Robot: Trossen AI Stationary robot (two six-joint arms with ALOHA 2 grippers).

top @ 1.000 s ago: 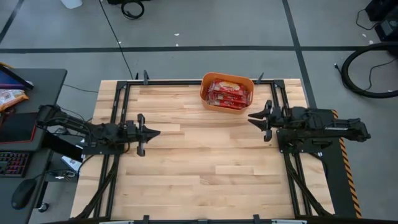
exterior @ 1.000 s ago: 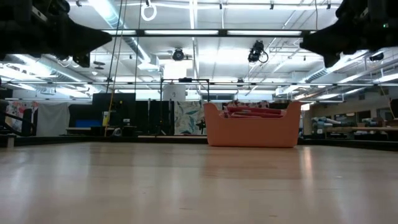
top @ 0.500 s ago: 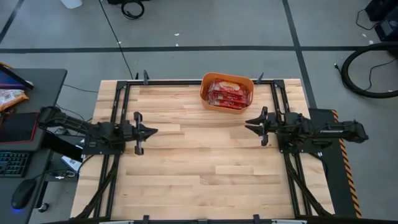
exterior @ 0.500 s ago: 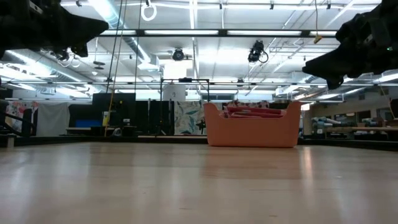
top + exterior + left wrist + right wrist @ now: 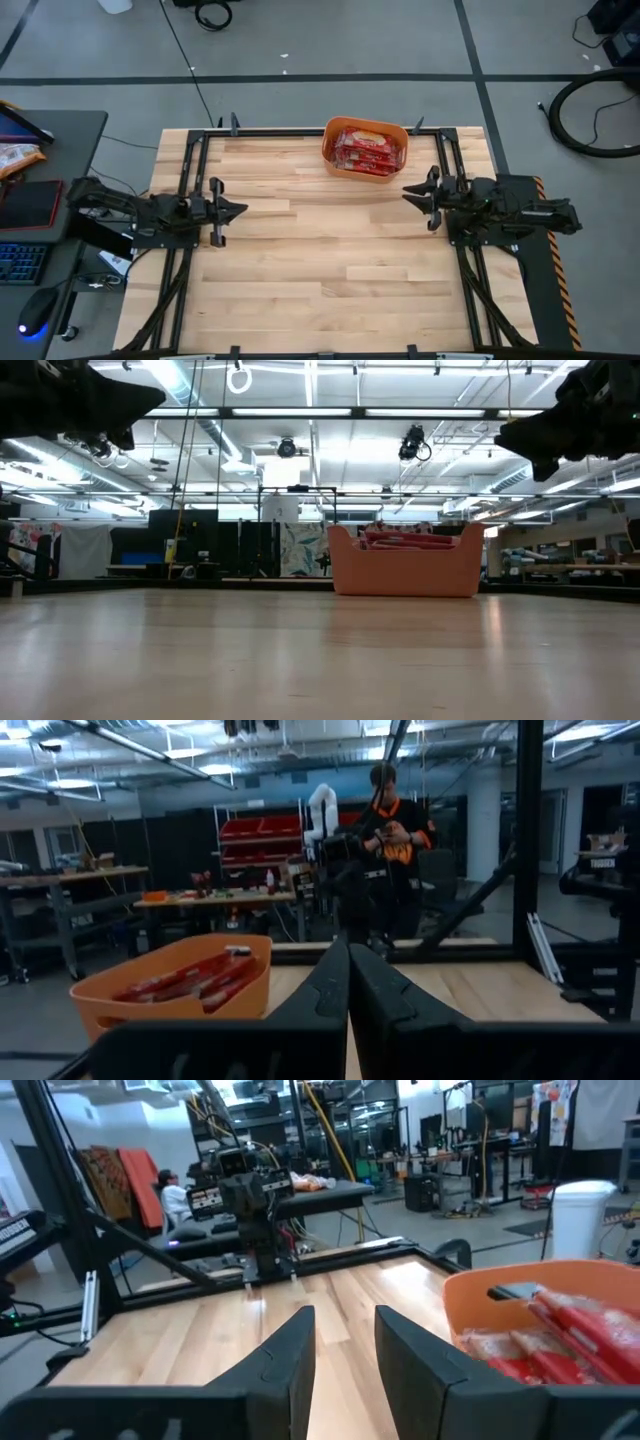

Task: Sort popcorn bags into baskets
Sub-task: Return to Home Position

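The orange tub [image 5: 365, 150] stands at the table's far edge, right of centre, its base on the wood. Several red popcorn bags [image 5: 366, 148] lie inside it; their top edges show above the rim in the low view [image 5: 405, 540]. No bag lies on the bare table. My left gripper [image 5: 243, 208] hovers shut over the left part of the table, its fingers pressed together in the left wrist view [image 5: 348, 960]. My right gripper [image 5: 404, 192] hovers open just near of the tub's right end, with a gap between its fingers [image 5: 343, 1330]. Both hold nothing.
Black frame rails [image 5: 190, 180] run along the table's left, right and far sides. A desk with a keyboard and a crinkled orange snack bag [image 5: 15, 155] stands left of the table. A person [image 5: 395, 825] shows in the room beyond. Bare wood [image 5: 320, 270] spans the middle and near side.
My left gripper has drawn back toward the table's left edge, still shut. My right gripper dipped and came slightly toward the table's middle, then rose and pulled back toward the right edge. The tub and its bags have stayed put.
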